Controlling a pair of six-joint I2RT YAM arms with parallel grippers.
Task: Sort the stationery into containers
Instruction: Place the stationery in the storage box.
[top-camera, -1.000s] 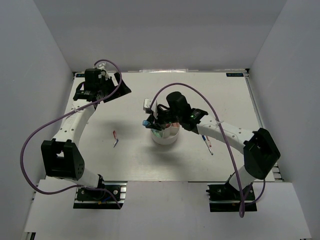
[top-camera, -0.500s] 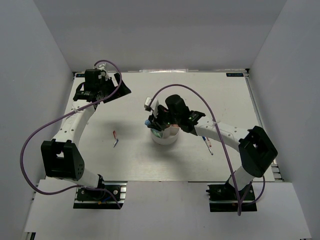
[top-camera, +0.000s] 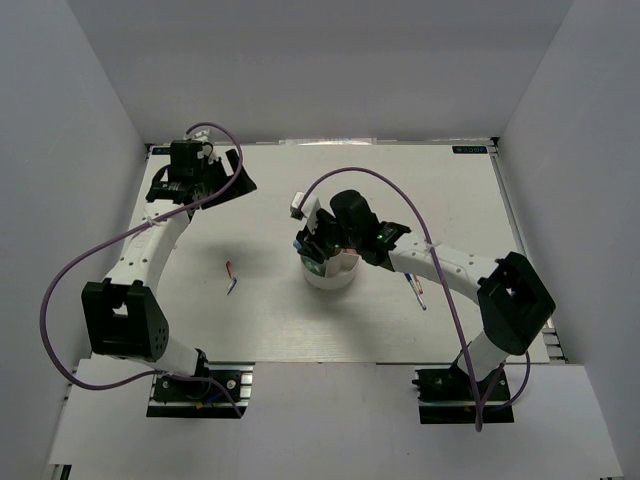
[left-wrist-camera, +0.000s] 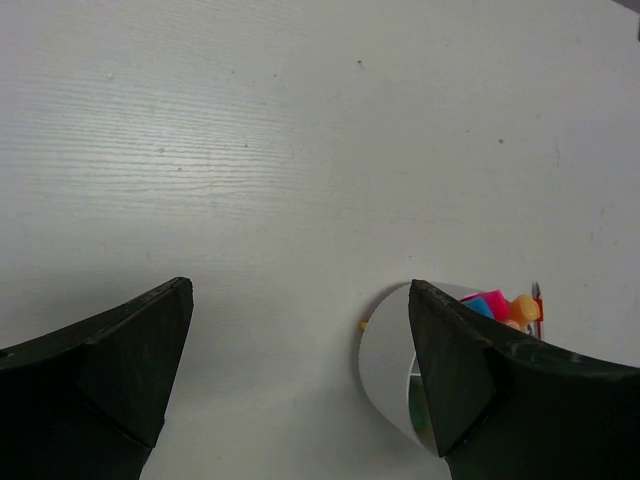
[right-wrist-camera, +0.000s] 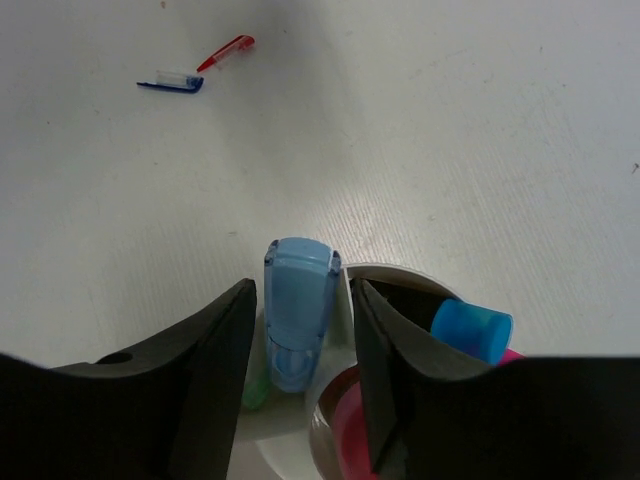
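The white cup (top-camera: 328, 278) stands mid-table. My right gripper (top-camera: 318, 250) hangs over its left rim. In the right wrist view the gripper (right-wrist-camera: 300, 285) has its jaws close around a light-blue highlighter (right-wrist-camera: 297, 310), whose lower end dips into a cup (right-wrist-camera: 390, 272) compartment beside a green highlighter (right-wrist-camera: 255, 390). A blue highlighter (right-wrist-camera: 470, 330) and a pink one (right-wrist-camera: 350, 420) stand in the cup. My left gripper (top-camera: 235, 183) is open and empty at the far left; its view (left-wrist-camera: 300, 300) shows the cup (left-wrist-camera: 385, 370) with pink (left-wrist-camera: 492, 300) and orange (left-wrist-camera: 523, 308) tips.
A thin red pen (right-wrist-camera: 225, 52) and a small blue piece (right-wrist-camera: 170, 83) lie together left of the cup (top-camera: 231, 277). Another thin pen (top-camera: 416, 289) lies right of the cup.
My right gripper has shifted slightly right and down over the cup, carrying the light-blue highlighter into a compartment. The left arm has moved slightly left.
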